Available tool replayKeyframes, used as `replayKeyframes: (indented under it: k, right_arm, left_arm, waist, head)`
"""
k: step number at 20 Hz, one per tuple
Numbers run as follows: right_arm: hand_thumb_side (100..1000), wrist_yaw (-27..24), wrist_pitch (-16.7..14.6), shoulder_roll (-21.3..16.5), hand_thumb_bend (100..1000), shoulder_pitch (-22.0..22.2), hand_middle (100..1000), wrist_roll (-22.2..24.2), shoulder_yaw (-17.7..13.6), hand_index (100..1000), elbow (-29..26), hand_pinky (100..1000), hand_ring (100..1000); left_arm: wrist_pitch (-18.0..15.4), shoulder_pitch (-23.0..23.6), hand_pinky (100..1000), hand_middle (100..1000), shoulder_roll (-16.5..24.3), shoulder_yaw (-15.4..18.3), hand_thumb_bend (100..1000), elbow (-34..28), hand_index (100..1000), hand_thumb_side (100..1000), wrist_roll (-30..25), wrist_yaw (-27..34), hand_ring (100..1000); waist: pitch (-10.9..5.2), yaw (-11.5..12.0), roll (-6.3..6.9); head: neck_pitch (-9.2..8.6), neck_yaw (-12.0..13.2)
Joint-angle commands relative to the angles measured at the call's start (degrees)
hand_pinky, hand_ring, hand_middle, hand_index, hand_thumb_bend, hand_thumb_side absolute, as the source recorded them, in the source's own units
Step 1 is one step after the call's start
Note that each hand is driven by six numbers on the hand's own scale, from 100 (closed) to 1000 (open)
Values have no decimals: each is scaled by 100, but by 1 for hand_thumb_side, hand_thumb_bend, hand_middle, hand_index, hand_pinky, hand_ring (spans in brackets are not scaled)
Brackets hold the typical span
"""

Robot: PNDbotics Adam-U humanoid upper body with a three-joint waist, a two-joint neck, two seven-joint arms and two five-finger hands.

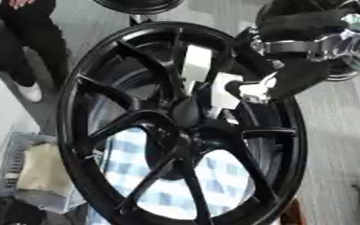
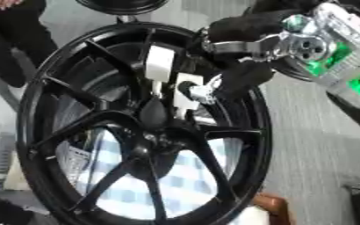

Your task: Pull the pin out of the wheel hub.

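A black multi-spoke wheel (image 1: 181, 132) lies flat and fills most of the view, its spokes meeting at the wheel hub (image 1: 185, 115) a little above the middle. The robot's right hand (image 2: 241, 77), black with a silver wrist joint, reaches in from the upper right across the rim and down to the upper right part of the spoke face, just right of the hub. Its dark fingers (image 1: 294, 81) curl downward, one showing a small pale joint and a black round tip. The hand is open, the fingertips at the wheel's face.

Two white blocks are fixed against the spokes: a taller one (image 1: 196, 63) above the hub, and a second (image 1: 223, 90) just beside the fingertips, between the hub and the hand. The black fingertip is touching or right next to this second block.

Through the lower openings of the wheel shows a blue-and-white checked cloth (image 1: 214, 184). At the lower left, beside the rim, a grey crate (image 1: 14, 154) holds a tan cloth or sponge (image 1: 41, 169). A second dark wheel (image 1: 141, 5) is partly seen at the top edge. Green lights (image 2: 344, 66) glow on the robot's forearm in the right eye view. The left hand shows in neither view.
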Motion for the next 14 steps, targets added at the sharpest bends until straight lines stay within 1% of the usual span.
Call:
replayKeyframes:
  k: [1, 5, 8, 14]
  right_arm:
    - [834, 145, -44, -155, 239, -60, 747, 31, -27, 856, -39, 908, 884]
    - [812, 246, -87, -120, 264, -41, 750, 61, -7, 858, 34, 910, 887]
    - [819, 342, -95, -87, 273, -21, 753, 61, 17, 859, 109, 912, 891]
    - [834, 441, -133, -26, 259, 24, 753, 31, 53, 861, 264, 913, 892]
  left_arm:
    - [2, -36, 907, 615, 36, 65, 100, -72, 842, 746, -3, 1, 727]
    - [7, -42, 908, 614, 21, 64, 100, -70, 842, 748, -4, 4, 727]
    - [12, -42, 908, 613, 7, 62, 100, -66, 842, 749, -7, 3, 727]
    - [11, -53, 910, 612, -7, 65, 100, -74, 842, 749, -8, 0, 727]
  waist:
    - [-105, 7, 60]
    - [-98, 17, 52]
    - [-90, 22, 49]
    - [-64, 28, 54]
  head:
    - [31, -25]
    - [31, -22]
    - [31, -26]
    - [31, -22]
